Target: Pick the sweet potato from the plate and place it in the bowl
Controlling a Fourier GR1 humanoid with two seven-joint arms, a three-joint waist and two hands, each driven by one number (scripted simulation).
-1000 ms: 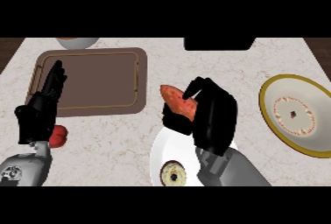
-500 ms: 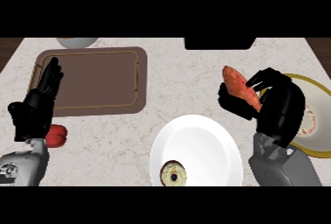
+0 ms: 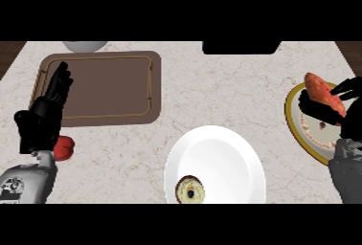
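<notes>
now the right hand [image 3: 350,124] sits at the view's right edge, its grey forearm [image 3: 346,174] rising from the lower right corner. its black fingers [image 3: 311,105] are curled around the sweet potato [image 3: 320,91], with the thumb showing on the other side of it, so the orange root is clasped between them. the sweet potato is tilted, its pointed end up and to the left, and it overlaps the far rim of the yellow-edged bowl [image 3: 290,115]; whether it touches the bowl cannot be told. it is well apart from the white plate [image 3: 219,153], which lies near the middle of the tabletop [image 3: 212,95] and carries a small ring-shaped pastry [image 3: 189,190] at its near edge.

the left hand [image 3: 44,119] rests at the view's left, fingers straight and close together, pointing up and holding nothing. they overlap the left edge of a brown tray [image 3: 106,86]. just below this hand, beside the wrist, lies a small red fruit [image 3: 63,147]. a pale round dish [image 3: 84,46] and a black block [image 3: 240,47] sit at the far edge of the tabletop.
</notes>
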